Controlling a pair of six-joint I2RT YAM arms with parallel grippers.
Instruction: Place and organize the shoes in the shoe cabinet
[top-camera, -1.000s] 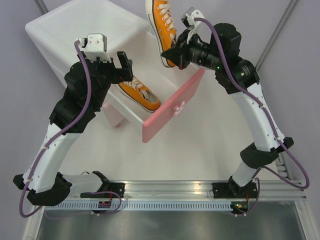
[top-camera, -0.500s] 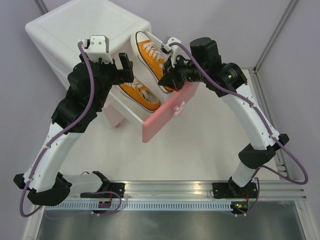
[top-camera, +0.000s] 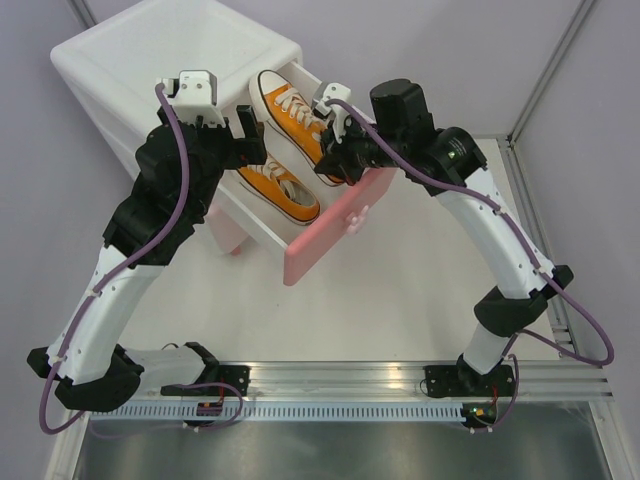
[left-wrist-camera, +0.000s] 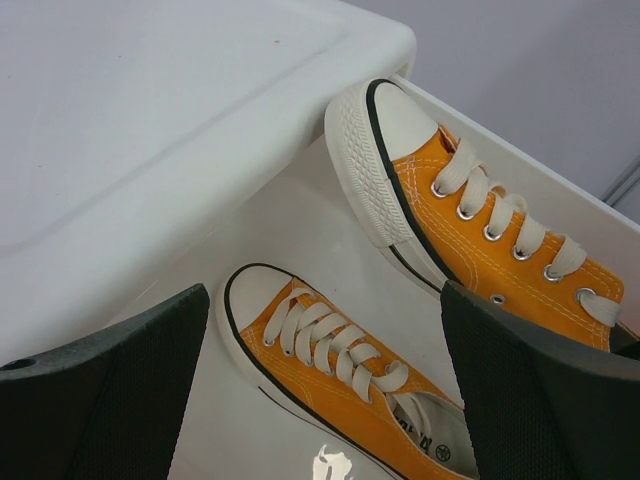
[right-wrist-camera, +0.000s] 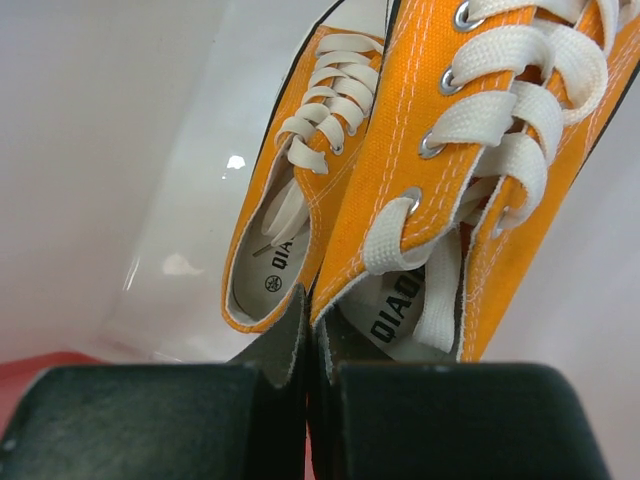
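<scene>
The white shoe cabinet (top-camera: 150, 60) stands at the far left with one drawer pulled out, its pink front (top-camera: 335, 220) facing right. One orange shoe (top-camera: 280, 190) lies in the drawer. My right gripper (top-camera: 337, 160) is shut on the heel-side wall of the second orange shoe (top-camera: 290, 110) and holds it tilted above the drawer, toe toward the cabinet. In the right wrist view the gripper (right-wrist-camera: 312, 330) pinches the held shoe (right-wrist-camera: 480, 130) beside the lying shoe (right-wrist-camera: 290, 210). My left gripper (top-camera: 250, 135) is open and empty above the drawer; its wrist view shows both shoes (left-wrist-camera: 340, 390) (left-wrist-camera: 480, 230). The cream shoes are out of view.
The cabinet's white top (left-wrist-camera: 150, 120) fills the left of the left wrist view. The white drawer floor (right-wrist-camera: 120, 150) lies below the shoes. A metal rail (top-camera: 340, 385) runs along the near edge. Frame poles (top-camera: 555, 60) stand at the back right.
My right gripper has carried the held orange shoe left and down, from beyond the cabinet's right side to above the open drawer. The left arm has not moved.
</scene>
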